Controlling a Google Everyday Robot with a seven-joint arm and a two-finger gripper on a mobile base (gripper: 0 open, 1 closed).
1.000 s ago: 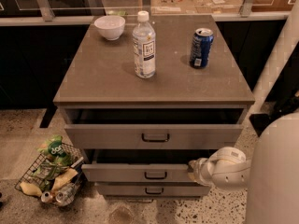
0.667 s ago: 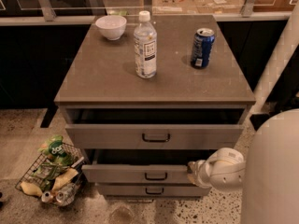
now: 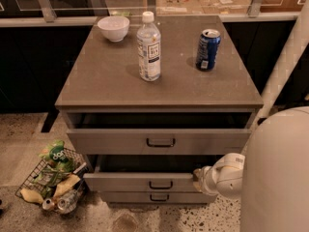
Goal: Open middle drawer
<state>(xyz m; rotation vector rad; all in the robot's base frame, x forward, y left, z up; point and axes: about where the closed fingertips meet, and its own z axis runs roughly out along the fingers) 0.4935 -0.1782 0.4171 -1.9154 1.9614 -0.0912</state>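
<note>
Grey cabinet (image 3: 106,76) with three drawers, viewed from above its front. Robot body (image 3: 277,173): right of the cabinet's front. Top drawer (image 3: 111,141): drawn partly out of the cabinet. Middle drawer (image 3: 125,181): below it, also standing out, with a dark gap above its front. Lowest drawer (image 3: 125,197): beneath, set further back. Wire basket (image 3: 23,191): on the floor left of the cabinet. Bottle (image 3: 148,47), can (image 3: 208,50), bowl (image 3: 113,28): on the cabinet top. Gripper (image 3: 197,175): at the middle drawer's right end; whether wide or narrow cannot be told.
</note>
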